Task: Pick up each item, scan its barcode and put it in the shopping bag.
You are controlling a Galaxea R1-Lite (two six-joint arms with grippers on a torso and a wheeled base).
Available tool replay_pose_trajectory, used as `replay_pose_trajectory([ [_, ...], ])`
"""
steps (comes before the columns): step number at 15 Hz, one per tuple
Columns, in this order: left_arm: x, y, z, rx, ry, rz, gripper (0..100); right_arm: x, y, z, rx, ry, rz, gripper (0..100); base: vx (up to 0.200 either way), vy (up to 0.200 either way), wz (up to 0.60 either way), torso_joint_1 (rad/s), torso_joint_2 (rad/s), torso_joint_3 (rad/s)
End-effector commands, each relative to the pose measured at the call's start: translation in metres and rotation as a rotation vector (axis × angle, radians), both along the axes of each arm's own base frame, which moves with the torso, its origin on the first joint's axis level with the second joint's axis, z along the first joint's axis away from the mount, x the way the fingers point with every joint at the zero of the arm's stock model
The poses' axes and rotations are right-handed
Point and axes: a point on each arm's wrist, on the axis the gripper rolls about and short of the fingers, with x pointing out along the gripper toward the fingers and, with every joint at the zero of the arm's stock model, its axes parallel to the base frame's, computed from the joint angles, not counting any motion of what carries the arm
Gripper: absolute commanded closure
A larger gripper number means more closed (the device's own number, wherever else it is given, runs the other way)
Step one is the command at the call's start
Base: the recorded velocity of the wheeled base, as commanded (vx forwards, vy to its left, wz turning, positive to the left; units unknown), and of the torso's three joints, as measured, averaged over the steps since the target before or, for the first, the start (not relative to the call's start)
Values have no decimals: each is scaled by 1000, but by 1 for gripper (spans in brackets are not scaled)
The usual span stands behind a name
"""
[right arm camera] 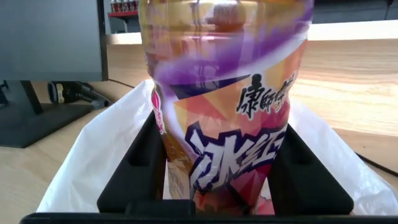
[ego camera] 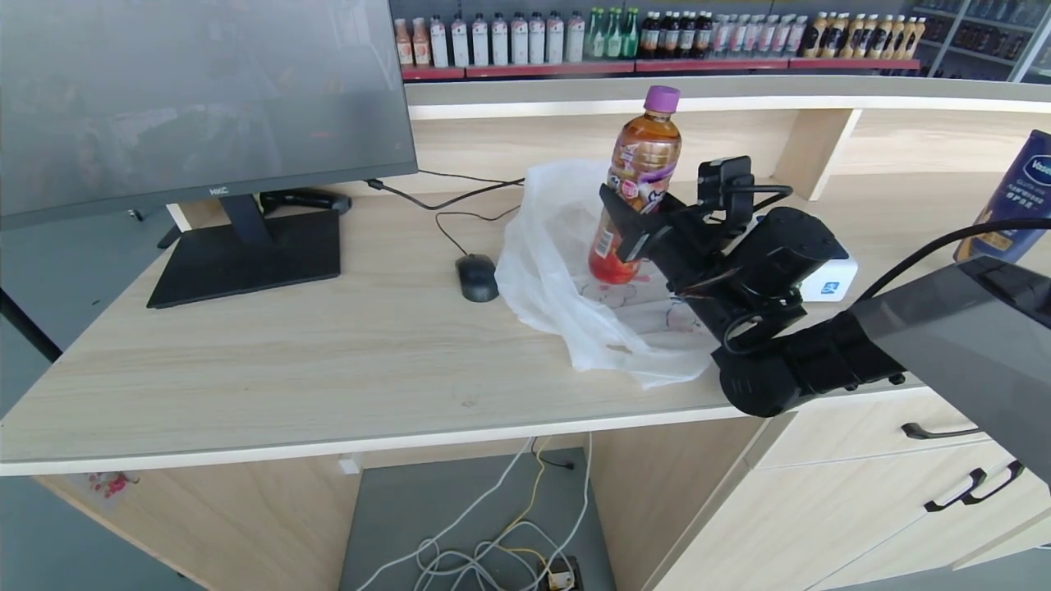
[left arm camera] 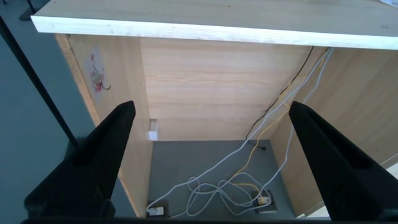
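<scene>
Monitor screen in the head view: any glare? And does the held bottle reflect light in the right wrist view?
Head view: the dark monitor shows only faint reflections, no hard glare; the mouse casts a soft shadow. Right wrist view: the bottle, in the right gripper, has pale highlights near its top.

Head view overlooks the counter (ego camera: 328,345). Right wrist view crowds the shared bottle (right arm camera: 230,106); left looks beneath the counter.

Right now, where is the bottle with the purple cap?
Head view, right of centre: the bottle stands upright in the right claw, its base at the white shopping bag on the counter, with the mouse to its left.
</scene>
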Motion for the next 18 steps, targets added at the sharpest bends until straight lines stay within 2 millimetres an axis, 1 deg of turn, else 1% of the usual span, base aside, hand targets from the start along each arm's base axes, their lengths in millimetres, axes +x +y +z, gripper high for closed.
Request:
replay_pose_trajectory([
  [1, 0, 0, 0, 0, 0, 1, 0, -3, 5, 0, -4, 9, 14, 100, 0, 0, 0, 0, 0, 0],
  [3, 0, 0, 0, 0, 0, 1, 0, -7, 14, 0, -11, 24, 35, 100, 0, 0, 0, 0, 0, 0],
  [4, 0, 0, 0, 0, 0, 1, 0, -8, 17, -4, -17, 37, 43, 100, 0, 0, 0, 0, 0, 0],
  [8, 0, 0, 0, 0, 0, 1, 0, -4, 17, -24, -36, 83, 36, 100, 0, 0, 0, 0, 0, 0],
  [12, 0, 0, 0, 0, 0, -1, 0, -2, 21, -35, -61, 97, 31, 100, 0, 0, 0, 0, 0, 0],
  [14, 0, 0, 0, 0, 0, 1, 0, -2, 22, -38, -61, 93, 32, 100, 0, 0, 0, 0, 0, 0],
  [18, 0, 0, 0, 0, 0, 1, 0, -2, 22, -36, -51, 81, 18, 100, 0, 0, 0, 0, 0, 0],
])
